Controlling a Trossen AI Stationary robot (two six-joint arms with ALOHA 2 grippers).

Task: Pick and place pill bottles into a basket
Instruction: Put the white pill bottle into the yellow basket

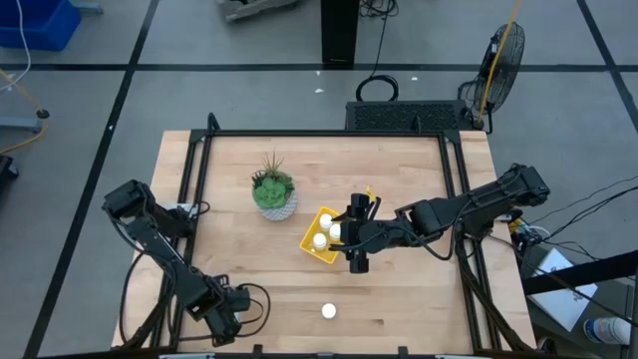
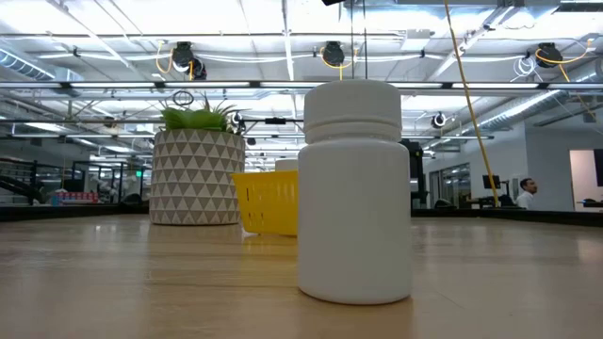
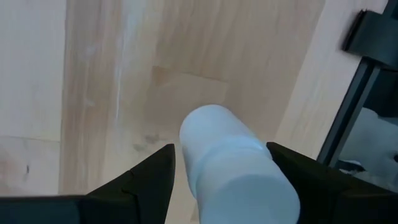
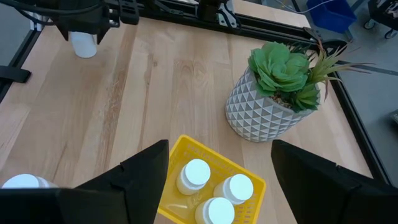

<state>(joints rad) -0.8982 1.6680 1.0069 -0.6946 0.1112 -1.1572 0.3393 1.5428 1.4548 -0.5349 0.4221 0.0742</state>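
The shallow bright yellow rectangular plastic tray point(image 1: 321, 236) sits near the middle of the pale wooden table point(image 1: 399, 299), turned at an angle. Three small white capped pill bottles point(image 4: 216, 191) stand upright inside it, close together. The right gripper point(image 1: 356, 239) hovers over the tray's right edge with its jaws spread wide and nothing between them. Just beside the tray, on its far-left side, stands a white pot with a triangle pattern and a green plant point(image 1: 273, 192); the two are near but not touching.

A fourth white pill bottle point(image 1: 329, 311) stands upright and alone on the bare wood in front of the tray, well apart from it and near the table's front edge, with open table all round it.

The left gripper point(image 1: 227, 321) is far from the tray, at the table's front left corner close to the black frame rail point(image 3: 357, 93). Its jaws are part open around a fifth white pill bottle point(image 3: 236, 165), still resting on the wood.
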